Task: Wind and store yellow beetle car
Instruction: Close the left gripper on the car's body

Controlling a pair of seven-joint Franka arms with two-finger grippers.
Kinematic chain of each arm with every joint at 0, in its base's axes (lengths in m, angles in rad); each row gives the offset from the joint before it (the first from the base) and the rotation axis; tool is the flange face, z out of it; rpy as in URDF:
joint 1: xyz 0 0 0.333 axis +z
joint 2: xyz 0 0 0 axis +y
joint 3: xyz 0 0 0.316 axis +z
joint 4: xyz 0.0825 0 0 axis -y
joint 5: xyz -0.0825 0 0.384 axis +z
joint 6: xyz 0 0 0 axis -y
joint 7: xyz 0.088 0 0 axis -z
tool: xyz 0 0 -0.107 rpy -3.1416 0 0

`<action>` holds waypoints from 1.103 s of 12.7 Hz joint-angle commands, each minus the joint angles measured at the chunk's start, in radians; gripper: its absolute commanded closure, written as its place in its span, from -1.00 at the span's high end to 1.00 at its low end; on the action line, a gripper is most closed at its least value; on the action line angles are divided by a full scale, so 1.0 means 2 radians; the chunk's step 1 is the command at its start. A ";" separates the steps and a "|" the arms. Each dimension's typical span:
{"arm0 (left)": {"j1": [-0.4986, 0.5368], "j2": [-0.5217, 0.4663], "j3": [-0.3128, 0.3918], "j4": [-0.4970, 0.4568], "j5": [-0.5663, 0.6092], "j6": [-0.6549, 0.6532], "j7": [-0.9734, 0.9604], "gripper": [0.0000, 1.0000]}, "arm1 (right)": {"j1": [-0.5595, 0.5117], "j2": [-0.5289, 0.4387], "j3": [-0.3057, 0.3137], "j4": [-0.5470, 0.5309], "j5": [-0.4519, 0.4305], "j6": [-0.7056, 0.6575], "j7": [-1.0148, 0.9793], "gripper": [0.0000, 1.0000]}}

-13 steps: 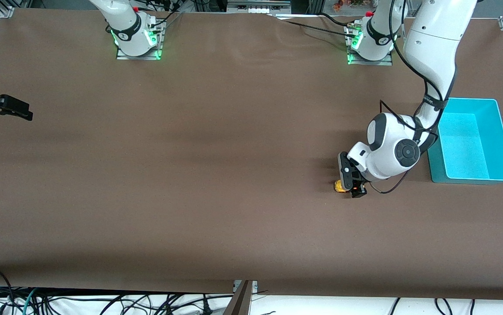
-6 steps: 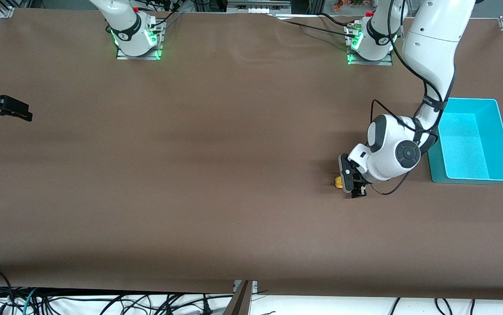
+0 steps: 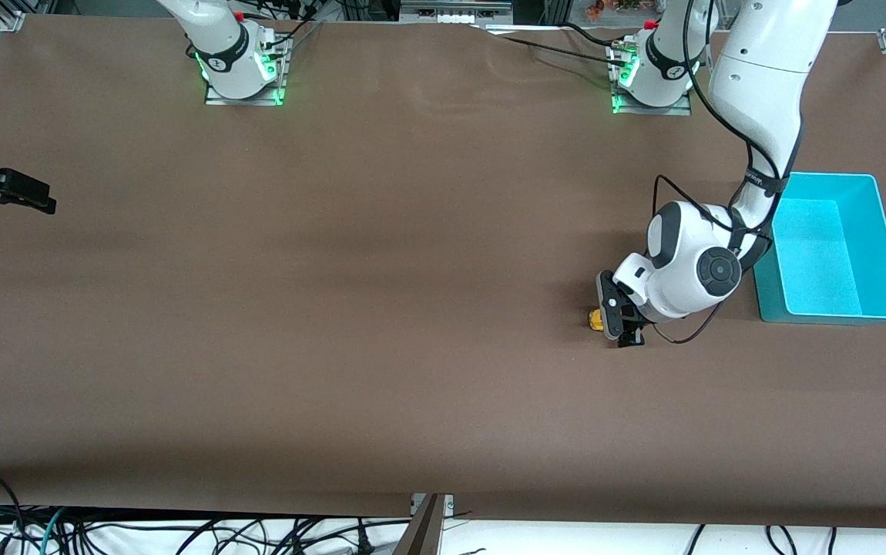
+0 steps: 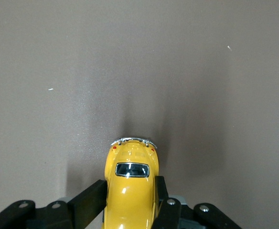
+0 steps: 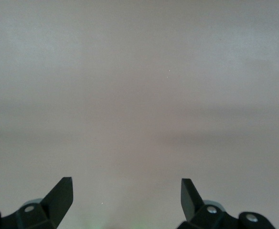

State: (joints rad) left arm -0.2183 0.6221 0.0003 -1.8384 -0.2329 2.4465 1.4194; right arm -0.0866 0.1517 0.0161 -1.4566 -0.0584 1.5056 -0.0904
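Observation:
The yellow beetle car [image 3: 595, 319] is a tiny rounded toy on the brown table, near the cyan tray [image 3: 771, 302] and toward the left arm's end. My left gripper [image 3: 614, 324] is low over the table and shut on the car. In the left wrist view the black fingers [image 4: 88, 196] press both sides of the car [image 4: 131, 167], whose dark window and chrome bumper point away from the wrist. My right gripper [image 3: 23, 191] waits at the right arm's end of the table, open and empty over bare table [image 5: 127, 183].
The cyan tray is empty, with its floor [image 3: 820, 254] bare, and stands close beside the left arm's wrist. The brown table top [image 3: 381, 308] spreads wide between the two grippers. Cables hang below the table's front edge.
My left gripper and the car have stayed in place over the last second. The right gripper has barely moved.

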 commanded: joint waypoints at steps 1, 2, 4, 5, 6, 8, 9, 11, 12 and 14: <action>-0.008 0.002 0.009 0.005 -0.013 -0.003 0.014 -1.00 | -0.002 -0.002 0.001 -0.003 0.002 0.004 0.005 0.99; -0.007 -0.005 0.011 0.004 -0.013 -0.004 0.013 -1.00 | -0.002 -0.002 0.001 -0.002 0.002 0.003 0.005 0.99; -0.001 -0.026 0.015 0.001 -0.012 -0.015 0.010 -1.00 | -0.002 -0.002 0.001 -0.003 0.002 0.003 0.005 0.99; 0.009 -0.040 0.015 0.000 -0.011 -0.033 0.008 -1.00 | -0.002 -0.002 0.001 -0.003 0.002 0.003 0.005 0.99; 0.015 -0.052 0.015 0.000 -0.012 -0.056 0.007 -1.00 | -0.002 -0.002 0.001 -0.003 0.002 0.004 0.005 0.99; 0.038 -0.082 0.015 -0.002 -0.010 -0.105 0.007 -1.00 | -0.002 -0.002 0.001 -0.003 0.002 0.004 0.005 0.99; 0.051 -0.100 0.015 -0.003 -0.009 -0.138 0.007 -1.00 | -0.002 -0.002 0.001 -0.003 0.002 0.004 0.005 0.99; 0.077 -0.137 0.015 -0.010 -0.002 -0.196 0.009 -1.00 | -0.002 -0.002 0.001 -0.003 0.002 0.003 0.005 0.99; 0.092 -0.161 0.015 -0.018 0.016 -0.216 0.010 -1.00 | -0.002 -0.002 0.001 -0.003 0.002 0.003 0.005 0.99; 0.124 -0.201 0.015 -0.029 0.061 -0.260 0.016 -1.00 | -0.002 -0.002 0.001 -0.003 0.001 0.003 0.005 0.99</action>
State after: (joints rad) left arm -0.0231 0.3222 0.0374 -1.8340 -0.1699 1.9877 1.4221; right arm -0.0866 0.1522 0.0162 -1.4568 -0.0584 1.5063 -0.0903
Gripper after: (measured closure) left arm 0.529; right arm 0.000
